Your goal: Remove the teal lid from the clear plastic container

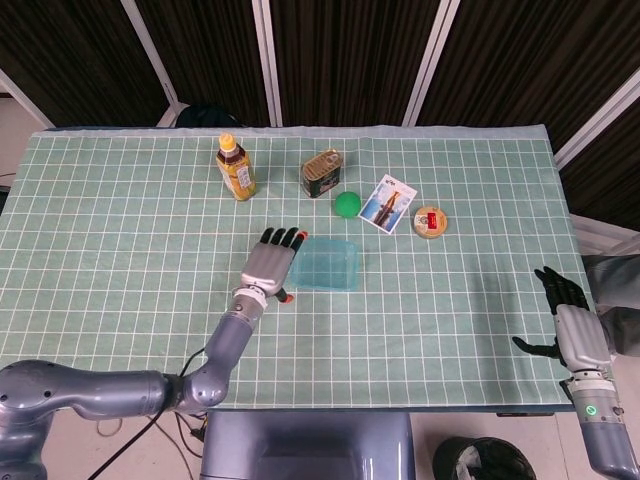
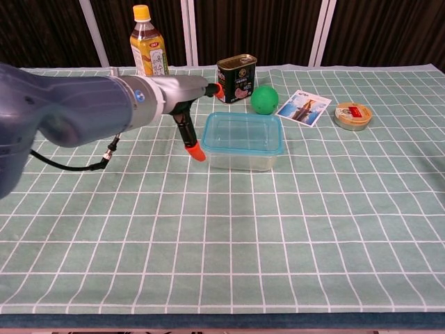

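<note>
The clear plastic container [image 1: 326, 268] [image 2: 243, 147] with its teal lid [image 2: 243, 132] on top sits mid-table. My left hand [image 1: 270, 264] [image 2: 182, 94] hovers just left of it, fingers spread and empty, with orange fingertips [image 2: 197, 151] close to the container's left edge. Whether they touch it I cannot tell. My right hand [image 1: 564, 322] rests open at the table's right front edge, far from the container, and appears only in the head view.
Behind the container stand a tea bottle [image 1: 235, 167] [image 2: 151, 49], a dark tin can [image 1: 322, 172] [image 2: 236, 78], a green ball [image 1: 347, 205] [image 2: 264, 99], a picture card [image 1: 387, 204] [image 2: 303, 108] and a small round tin [image 1: 430, 221] [image 2: 353, 115]. A green checked cloth [image 1: 450, 320] covers the table.
</note>
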Available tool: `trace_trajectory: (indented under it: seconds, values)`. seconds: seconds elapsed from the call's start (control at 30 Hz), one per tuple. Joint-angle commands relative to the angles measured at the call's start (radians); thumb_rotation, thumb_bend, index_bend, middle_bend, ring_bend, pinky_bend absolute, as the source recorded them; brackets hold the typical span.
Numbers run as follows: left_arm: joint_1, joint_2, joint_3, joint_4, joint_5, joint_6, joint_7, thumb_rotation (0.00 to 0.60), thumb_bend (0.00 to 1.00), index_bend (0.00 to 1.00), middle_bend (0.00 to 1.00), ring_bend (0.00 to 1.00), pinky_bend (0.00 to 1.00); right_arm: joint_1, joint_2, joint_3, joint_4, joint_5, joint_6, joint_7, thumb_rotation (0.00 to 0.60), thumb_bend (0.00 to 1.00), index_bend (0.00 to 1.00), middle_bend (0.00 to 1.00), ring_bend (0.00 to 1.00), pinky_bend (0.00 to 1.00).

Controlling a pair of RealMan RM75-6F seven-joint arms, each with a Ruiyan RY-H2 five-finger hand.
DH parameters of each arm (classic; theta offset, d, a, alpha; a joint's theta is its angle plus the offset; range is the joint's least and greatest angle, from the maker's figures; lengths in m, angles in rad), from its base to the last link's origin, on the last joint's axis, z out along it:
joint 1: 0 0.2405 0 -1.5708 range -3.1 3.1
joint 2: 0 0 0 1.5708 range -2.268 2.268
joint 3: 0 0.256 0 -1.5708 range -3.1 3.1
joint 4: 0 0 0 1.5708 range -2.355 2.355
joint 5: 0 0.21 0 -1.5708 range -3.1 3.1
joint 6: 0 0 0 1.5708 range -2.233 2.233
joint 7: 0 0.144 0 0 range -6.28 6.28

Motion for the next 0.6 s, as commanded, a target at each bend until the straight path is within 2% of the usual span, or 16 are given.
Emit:
trace_trajectory:
  seconds: [0.03, 0.47, 0.6]
  values:
    - [-0.054, -0.045, -0.023, 0.059, -0.048, -0.015, 0.012, 0.600, 0.00, 0.00, 0.00, 0.00, 0.00, 0.001, 0.003, 0.001, -0.004, 0.006, -0.007, 0.006, 0.600, 0.16, 0.00, 0.00, 0.00, 0.00]
    - [-0.169, -0.136, -0.049, 0.252, -0.142, -0.092, -0.004, 0.600, 0.00, 0.00, 0.00, 0.00, 0.00, 0.002, 0.015, 0.004, -0.017, 0.025, -0.031, 0.020, 0.600, 0.16, 0.00, 0.00, 0.00, 0.00]
    - [-0.194, -0.155, -0.041, 0.304, -0.175, -0.112, 0.005, 0.600, 0.00, 0.00, 0.00, 0.00, 0.00, 0.003, 0.018, 0.005, -0.021, 0.029, -0.035, 0.022, 0.600, 0.16, 0.00, 0.00, 0.00, 0.00]
